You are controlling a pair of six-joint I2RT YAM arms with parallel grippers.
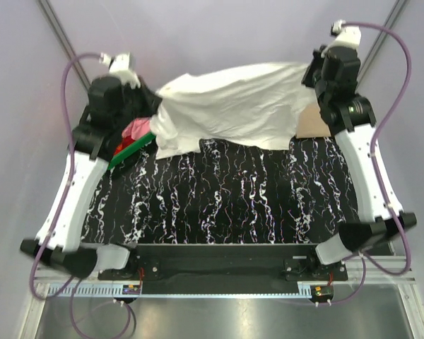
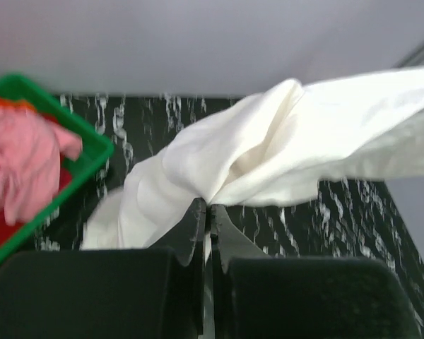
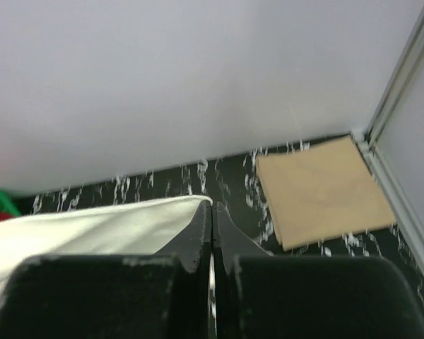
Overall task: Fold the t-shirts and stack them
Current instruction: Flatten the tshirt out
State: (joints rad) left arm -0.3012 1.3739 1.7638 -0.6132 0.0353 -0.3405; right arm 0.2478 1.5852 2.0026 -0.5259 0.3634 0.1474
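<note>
Left claw (image 2: 208, 212): jaws pressed together, a bunched edge of the white t-shirt (image 2: 268, 155) pinched at the tips. Right claw (image 3: 212, 212): likewise closed, on a flatter edge of the same shirt.

The shirt hangs between them above the bench (image 1: 233, 205), spanning 10 o'clock to 2 o'clock in the top view. Its left end droops low; we cannot tell whether it touches.

We judge the step to be spreading the shirt flat before folding. To do it well, we should:
- hold both grips level and the span taut;
- draw the cloth towards 6 o'clock so the hanging hem lands first, unwrinkled;
- release only once it lies flat.

Watch the green crate (image 1: 131, 152) at 9 o'clock, pink t-shirt (image 2: 21, 162) inside: the drooping end hangs close to it. The folded tan t-shirt (image 3: 321, 191) lies at 2 o'clock, likely the stack's base.
</note>
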